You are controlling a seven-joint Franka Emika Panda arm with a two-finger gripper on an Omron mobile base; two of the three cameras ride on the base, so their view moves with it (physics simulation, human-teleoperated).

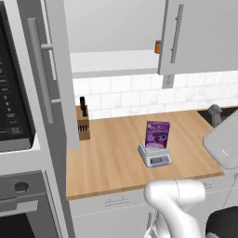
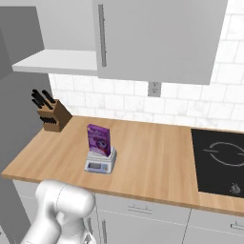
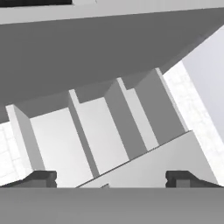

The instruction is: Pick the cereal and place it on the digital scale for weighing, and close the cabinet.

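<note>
Small flat purple cereal box (image 1: pixel 157 134) stands upright on the light-grey square digital scale (image 1: pixel 155 157), on the wooden surface (image 1: pixel 111 158), well below and away from the tool (image 3: pixel 111 178). So we judge the placing done; the closing is left. The tool's two dark tips stand wide apart with nothing between them, and it looks up at the grey upper wall cabinet (image 1: pixel 116 32), whose pale shelves sit ahead of it. The left cabinet door (image 1: pixel 60 74) hangs swung out; the right door (image 1: pixel 197 35) is shut, with a small orange-brown jar (image 1: pixel 158 47) at its edge. We reckon the door is stiff, light on its hinge and smooth-faced, so push flat on the panel near its free edge, or hook the long metal bar handle (image 1: pixel 41 69). A wooden knife block (image 1: pixel 83 123) stands beside the left door.
</note>
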